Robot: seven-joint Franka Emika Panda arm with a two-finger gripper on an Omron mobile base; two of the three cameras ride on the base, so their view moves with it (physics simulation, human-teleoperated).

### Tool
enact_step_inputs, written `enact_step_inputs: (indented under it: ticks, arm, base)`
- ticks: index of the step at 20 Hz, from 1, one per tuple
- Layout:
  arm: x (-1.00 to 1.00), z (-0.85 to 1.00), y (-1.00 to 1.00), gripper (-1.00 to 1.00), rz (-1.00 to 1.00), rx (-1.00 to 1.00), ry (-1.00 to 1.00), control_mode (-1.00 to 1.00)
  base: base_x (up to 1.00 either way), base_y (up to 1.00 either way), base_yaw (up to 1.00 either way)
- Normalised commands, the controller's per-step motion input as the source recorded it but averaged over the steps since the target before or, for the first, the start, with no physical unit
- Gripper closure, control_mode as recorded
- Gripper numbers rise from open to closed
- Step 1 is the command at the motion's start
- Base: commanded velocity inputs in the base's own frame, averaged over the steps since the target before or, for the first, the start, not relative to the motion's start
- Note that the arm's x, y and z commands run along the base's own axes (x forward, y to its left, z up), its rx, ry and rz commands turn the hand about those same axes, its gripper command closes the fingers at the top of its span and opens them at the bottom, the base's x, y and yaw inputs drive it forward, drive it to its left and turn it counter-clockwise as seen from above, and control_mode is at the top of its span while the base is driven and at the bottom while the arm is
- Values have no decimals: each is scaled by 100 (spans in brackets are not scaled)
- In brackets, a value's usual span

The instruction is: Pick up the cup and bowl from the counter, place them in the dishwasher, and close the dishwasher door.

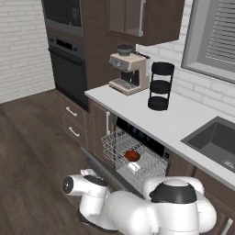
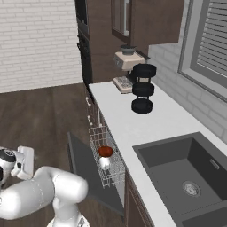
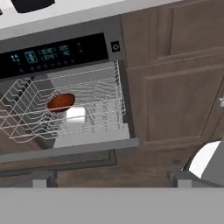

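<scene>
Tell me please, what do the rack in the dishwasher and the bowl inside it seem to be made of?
The rack looks like thin white-coated metal wire: an open grid of fine rods you can see through. The bowl looks like glazed ceramic or smooth plastic: even dark red-brown, no pattern or grain. The render leaves that open.

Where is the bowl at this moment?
The bowl lies in the pulled-out white wire rack of the open dishwasher, below the counter, with the cup right beside it on the rack.
</scene>
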Motion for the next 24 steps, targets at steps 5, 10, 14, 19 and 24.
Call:
enact_step_inputs:
  ticks: [5,10,14,19,24]
  arm:
    - [19,-36,39,-100,-11,-12,-16,-100]
    - [4,-49,3,-100,-3,-13,0,-100]
    - [8,-49,0,-100,-2,-17,0,-100]
    - [17,-52,0,-100,-3,-14,0,-100]
    - [28,-48,0,-100,-3,-13,4,-100]
  base:
    - [0,0,0]
    - [0,0,0]
    - [0,0,0]
    - [0,0,0]
    - [0,0,0]
